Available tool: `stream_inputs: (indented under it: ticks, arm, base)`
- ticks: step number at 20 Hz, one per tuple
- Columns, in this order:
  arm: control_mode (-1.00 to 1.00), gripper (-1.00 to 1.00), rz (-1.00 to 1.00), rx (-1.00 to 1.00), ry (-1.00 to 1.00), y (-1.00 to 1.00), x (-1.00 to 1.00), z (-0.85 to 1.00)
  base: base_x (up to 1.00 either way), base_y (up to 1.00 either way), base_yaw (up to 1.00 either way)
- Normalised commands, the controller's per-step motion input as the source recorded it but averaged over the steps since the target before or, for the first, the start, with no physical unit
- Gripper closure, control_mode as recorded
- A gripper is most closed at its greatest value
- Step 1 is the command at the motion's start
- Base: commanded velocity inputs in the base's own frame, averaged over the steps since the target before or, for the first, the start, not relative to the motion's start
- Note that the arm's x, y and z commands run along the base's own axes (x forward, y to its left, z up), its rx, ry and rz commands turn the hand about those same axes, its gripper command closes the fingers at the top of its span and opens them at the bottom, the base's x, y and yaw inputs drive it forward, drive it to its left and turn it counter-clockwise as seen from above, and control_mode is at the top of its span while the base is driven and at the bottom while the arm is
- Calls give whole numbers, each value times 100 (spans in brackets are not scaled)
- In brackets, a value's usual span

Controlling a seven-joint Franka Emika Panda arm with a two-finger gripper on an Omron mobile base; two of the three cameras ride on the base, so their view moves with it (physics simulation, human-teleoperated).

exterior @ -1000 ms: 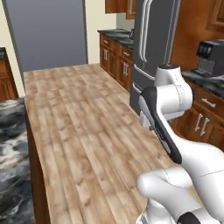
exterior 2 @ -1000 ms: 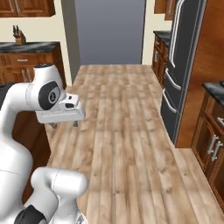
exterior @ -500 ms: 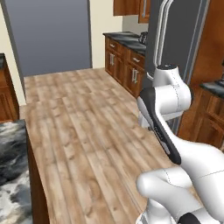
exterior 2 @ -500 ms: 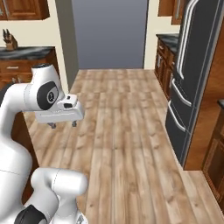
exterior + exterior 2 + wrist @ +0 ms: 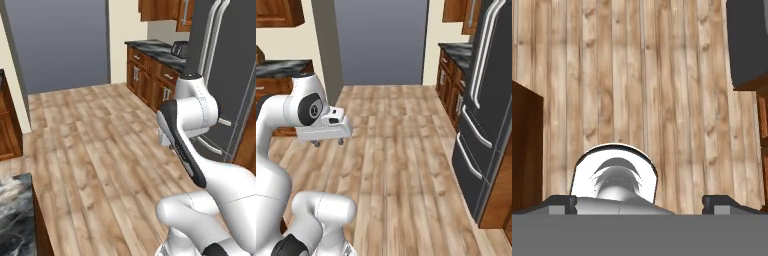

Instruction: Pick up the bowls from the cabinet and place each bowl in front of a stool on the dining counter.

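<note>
The right base view shows the gripper (image 5: 329, 142) hanging from the folded arm over bare wooden floor (image 5: 401, 150), its two short fingers spread wide with nothing between them; the hand view confirms this, the two dark tips sitting far apart at the bottom with only the robot's own white base and grey arm part between, over the planks. The left base view gives what the right one lacks: a corner of the dining counter (image 5: 15, 215), its black-and-white marbled top at the lower left edge, and a toaster (image 5: 179, 49) on the marbled wall counter (image 5: 155, 50) beyond the arm. The right base view, in turn, shows the tall dark refrigerator (image 5: 483, 100) full length along the right side, with long pale handles, and a second stretch of dark counter on brown drawer units at far left. Both base views look down the floor to a broad grey panel (image 5: 381, 40) (a doorway or a flat wall, it cannot be told which). Reddish-brown wall cabinets (image 5: 162, 9) hang at the top beside the refrigerator; their doors look closed, and whether they hold the bowls cannot be told. In the hand view a dark brown wooden side (image 5: 526, 150) stands at the left and a dark block at the upper right.
</note>
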Motion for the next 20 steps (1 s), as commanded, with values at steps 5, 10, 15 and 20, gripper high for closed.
stream_inputs:
  ticks: [5, 10, 15, 20]
  arm:
    - [100, -100, 0, 0, 0, 0, 0, 0]
    - [100, -100, 0, 0, 0, 0, 0, 0]
    - [100, -100, 0, 0, 0, 0, 0, 0]
    - [100, -100, 0, 0, 0, 0, 0, 0]
  base:
    - [100, 0, 0]
    - [100, 14, 0]
    - [100, 8, 0]
    - [100, 2, 0]
